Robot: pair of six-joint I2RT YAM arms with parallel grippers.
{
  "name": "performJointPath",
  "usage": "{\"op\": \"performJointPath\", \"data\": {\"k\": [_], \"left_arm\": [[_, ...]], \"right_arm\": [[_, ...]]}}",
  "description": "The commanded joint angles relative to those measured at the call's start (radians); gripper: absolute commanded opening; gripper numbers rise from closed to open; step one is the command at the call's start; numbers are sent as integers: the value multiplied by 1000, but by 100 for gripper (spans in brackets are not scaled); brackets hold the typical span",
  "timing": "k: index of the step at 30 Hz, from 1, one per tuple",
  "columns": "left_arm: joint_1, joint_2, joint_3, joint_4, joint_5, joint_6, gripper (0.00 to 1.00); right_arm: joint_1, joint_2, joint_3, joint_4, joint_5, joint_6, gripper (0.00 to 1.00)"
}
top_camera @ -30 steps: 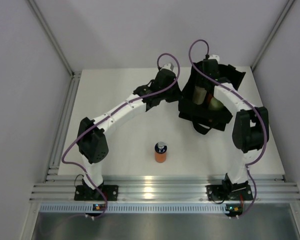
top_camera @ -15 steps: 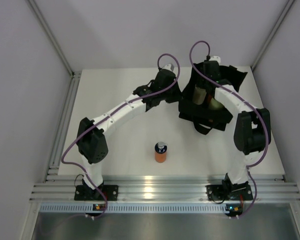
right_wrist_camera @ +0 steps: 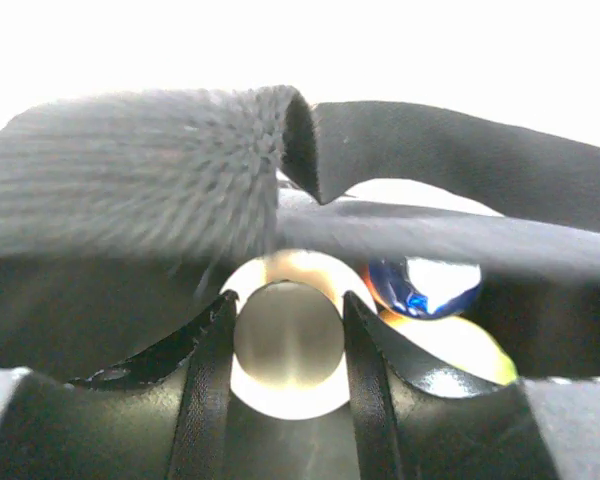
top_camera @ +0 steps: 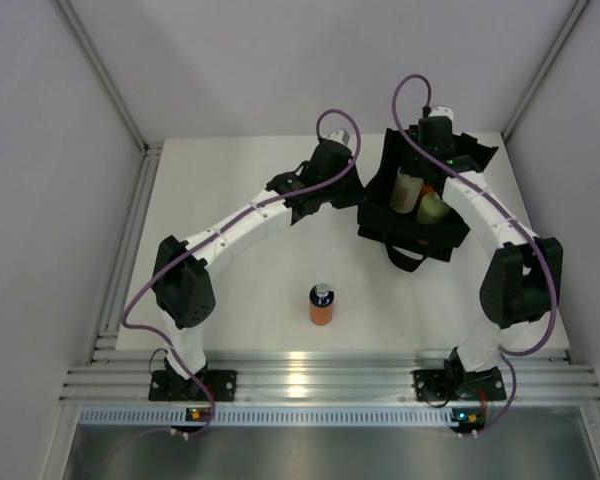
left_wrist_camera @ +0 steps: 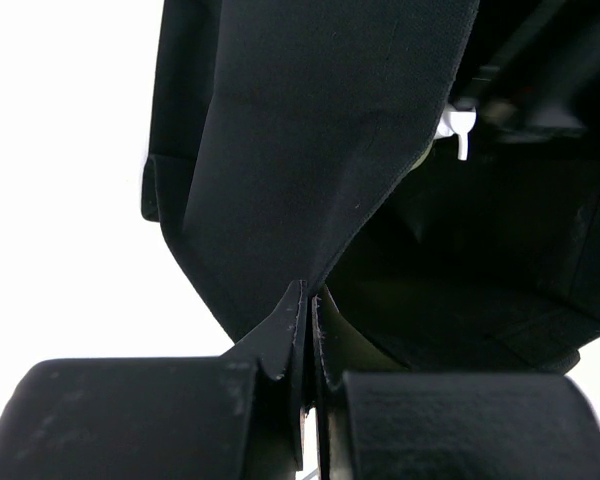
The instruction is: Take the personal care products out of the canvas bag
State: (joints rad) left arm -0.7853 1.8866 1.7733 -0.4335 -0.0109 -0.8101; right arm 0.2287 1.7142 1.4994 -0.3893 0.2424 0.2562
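Now, right fingers (right_wrist_camera: 208, 390) tight around beige bottle (right_wrist_camera: 288, 345)

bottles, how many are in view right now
4. One orange bottle stands on the table; inside the canvas bag are the beige bottle, the yellow-green bottle and a blue-capped one. More may be hidden.

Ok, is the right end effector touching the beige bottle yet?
Touching. The right wrist view shows the right end effector with both fingers pressed against the beige bottle at its cap, no gap either side.
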Motion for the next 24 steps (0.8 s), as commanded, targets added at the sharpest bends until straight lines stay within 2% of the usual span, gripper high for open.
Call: {"op": "performJointPath", "data": {"k": [1, 8, 15, 24], "left_arm": [[-6, -60, -5, -5, -10, -3, 0], [-6, -53, 2, -5, -12, 3, 0], [-6, -49, 5, -5, -9, 6, 0], [-8, -46, 6, -4, -14, 12, 0]], "right_arm": [[-20, -152, 79, 87, -5, -5, 0], [-20, -231, 100, 44, -31, -17, 0], [-14, -268, 195, -71, -123, -58, 0], [9, -338, 303, -192, -161, -118, 0]]}}
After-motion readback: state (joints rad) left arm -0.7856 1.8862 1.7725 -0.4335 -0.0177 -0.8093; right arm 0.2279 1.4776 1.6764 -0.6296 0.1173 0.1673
